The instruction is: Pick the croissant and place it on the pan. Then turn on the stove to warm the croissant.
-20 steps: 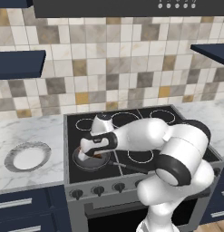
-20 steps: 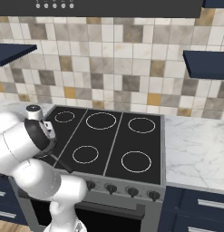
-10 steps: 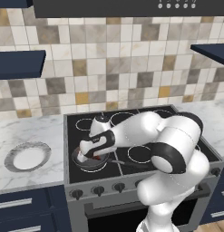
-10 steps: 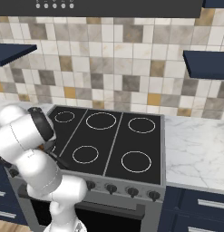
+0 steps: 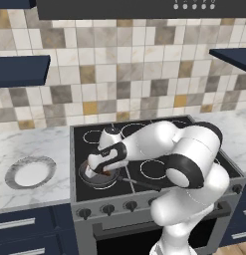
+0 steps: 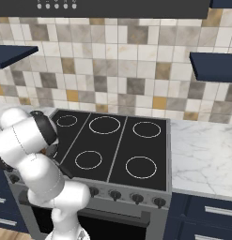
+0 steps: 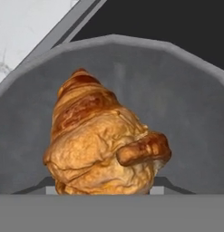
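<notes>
The croissant (image 7: pixel 95 140), golden brown, sits close in front of the hand camera and hides the fingertips. Behind and under it spreads the grey inside of the pan (image 7: pixel 186 104). In the left base view the pan (image 5: pixel 89 178) rests on the front left burner of the stove (image 5: pixel 89 135), its thin black handle (image 5: pixel 142 185) pointing right. My gripper (image 5: pixel 102 171) reaches down into the pan, shut on the croissant (image 5: pixel 109 173), of which a small brown bit shows at the fingers. In the right base view my arm covers the pan and the stove's (image 6: pixel 117 140) left side.
A round white-and-grey plate (image 5: pixel 30 172) lies on the marble counter left of the stove. A row of dark knobs (image 5: pixel 107 209) lines the stove's steel front. The other burners (image 6: pixel 141 166) are bare. Marble counter (image 6: pixel 202 150) extends to the right.
My arm has swung its elbow up and over, and the hand has dipped slightly lower into the pan with the croissant. The stove and plate have stayed put, but the pan has shifted slightly.
</notes>
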